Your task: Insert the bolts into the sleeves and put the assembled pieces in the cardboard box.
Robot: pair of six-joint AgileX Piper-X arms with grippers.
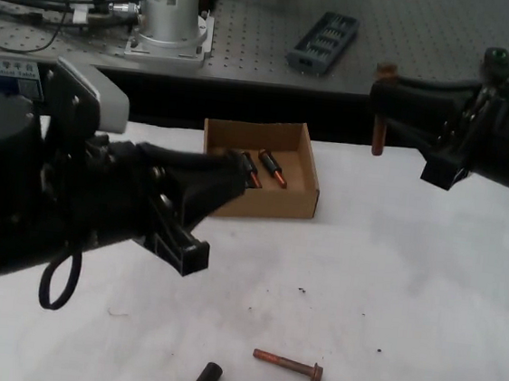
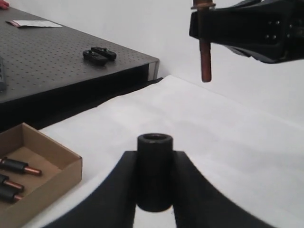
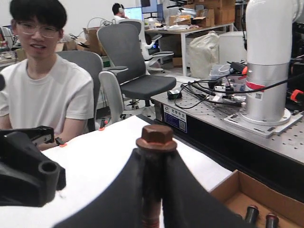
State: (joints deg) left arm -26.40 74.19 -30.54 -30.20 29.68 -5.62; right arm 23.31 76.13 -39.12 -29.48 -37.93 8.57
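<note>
My left gripper (image 2: 155,164) is shut on a black sleeve (image 2: 155,175), held upright with its bore facing up. In the high view it (image 1: 236,178) hangs at the near left edge of the cardboard box (image 1: 300,206). My right gripper (image 3: 154,164) is shut on a copper bolt (image 3: 156,138), head up, shank hanging down. That bolt (image 1: 382,113) is up at the right, apart from the sleeve and above it (image 2: 204,52). Assembled pieces (image 1: 272,168) lie in the box. A loose bolt (image 1: 288,365) and a loose sleeve (image 1: 206,380) lie on the white table near the front edge.
A dark perforated bench (image 1: 361,47) runs behind the white table, with a robot base (image 1: 169,9), cables and a black holder (image 1: 323,39) on it. A person sits beyond the table's left side, touching nothing.
</note>
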